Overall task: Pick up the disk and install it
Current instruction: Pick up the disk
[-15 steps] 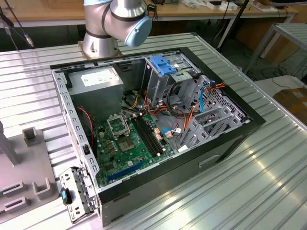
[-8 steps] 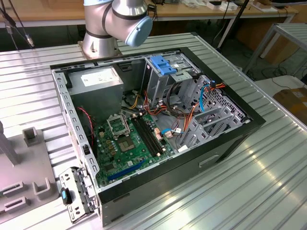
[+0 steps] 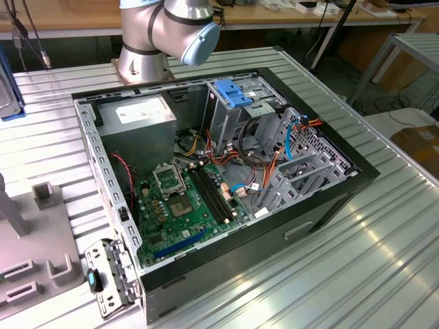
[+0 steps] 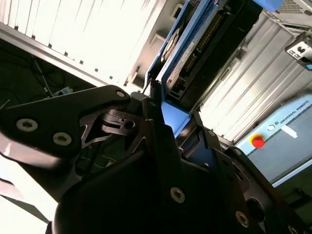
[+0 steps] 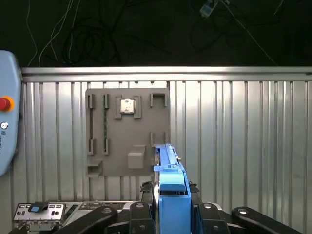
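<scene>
Ribbed aluminium table (image 5: pixel 243 146) spreads under the wrist in the first wrist view, and over it hangs the flat silver-grey metal disk (image 5: pixel 168 163) with blue plastic side rails, seen edge-on. The black gripper (image 5: pixel 171 197) is clamped on the disk, its 2 fingers (image 5: pixel 199 214) pressed to opposite sides of the near end, while the rest of the disk juts out past the fingertips. In the second wrist view the disk (image 4: pixel 195 53) shows a blue rail and a dark connector edge, running away from the gripper (image 4: pixel 173 114).

Beyond the disk a flat grey fixture plate (image 5: pixel 146 126) with raised slots lies on the table, and a small square silver chip (image 5: pixel 127 106) sits in 1 of the slots. A pale blue-grey teach pendant (image 5: pixel 7 117) with a red button (image 5: pixel 4 103) lies near the plate.

In the exterior view an open black computer case (image 3: pixel 329 199) lies on its side on the table (image 3: pixel 384 253). It holds a green motherboard (image 3: pixel 185 205), a big grey power-supply box (image 3: pixel 137 127) and a tall metal cage topped by a light-blue plastic handle (image 3: pixel 230 92). The grey plate (image 3: pixel 41 240) is at the exterior view's left, apart from the case. The silver arm (image 3: pixel 164 27) stands behind the case.
</scene>
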Available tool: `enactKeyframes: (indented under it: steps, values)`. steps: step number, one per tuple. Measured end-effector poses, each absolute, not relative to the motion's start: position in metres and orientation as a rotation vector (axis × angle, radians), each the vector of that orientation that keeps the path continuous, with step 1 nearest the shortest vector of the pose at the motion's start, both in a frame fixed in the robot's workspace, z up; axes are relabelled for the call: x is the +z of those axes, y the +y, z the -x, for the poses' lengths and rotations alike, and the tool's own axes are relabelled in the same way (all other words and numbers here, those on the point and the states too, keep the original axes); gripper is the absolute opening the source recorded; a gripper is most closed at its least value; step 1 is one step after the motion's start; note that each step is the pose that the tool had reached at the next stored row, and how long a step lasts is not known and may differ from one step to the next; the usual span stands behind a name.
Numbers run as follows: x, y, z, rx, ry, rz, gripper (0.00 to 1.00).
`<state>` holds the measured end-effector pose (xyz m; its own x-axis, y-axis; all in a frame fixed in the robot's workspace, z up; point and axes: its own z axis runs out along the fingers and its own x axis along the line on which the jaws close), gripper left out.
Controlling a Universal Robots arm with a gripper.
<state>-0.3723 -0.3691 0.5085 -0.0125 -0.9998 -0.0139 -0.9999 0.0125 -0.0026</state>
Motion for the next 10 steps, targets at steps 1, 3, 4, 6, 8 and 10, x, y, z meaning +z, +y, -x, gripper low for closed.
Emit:
enactKeyframes:
  steps: [1, 3, 4, 6, 8, 10]
  values:
    - [0.509, -0.369, 0.367, 0.012, 2.227, 2.199, 0.37]
    - [0.509, -0.369, 0.352, 0.012, 2.227, 2.2, 0.37]
    - [0.509, -0.369, 0.347, 0.013, 2.227, 2.2, 0.37]
    - [0.508, -0.369, 0.332, 0.012, 2.227, 2.2, 0.37]
    - [0.508, -0.369, 0.312, 0.012, 2.227, 2.199, 0.37]
    - [0.508, -0.369, 0.302, 0.012, 2.227, 2.199, 0.37]
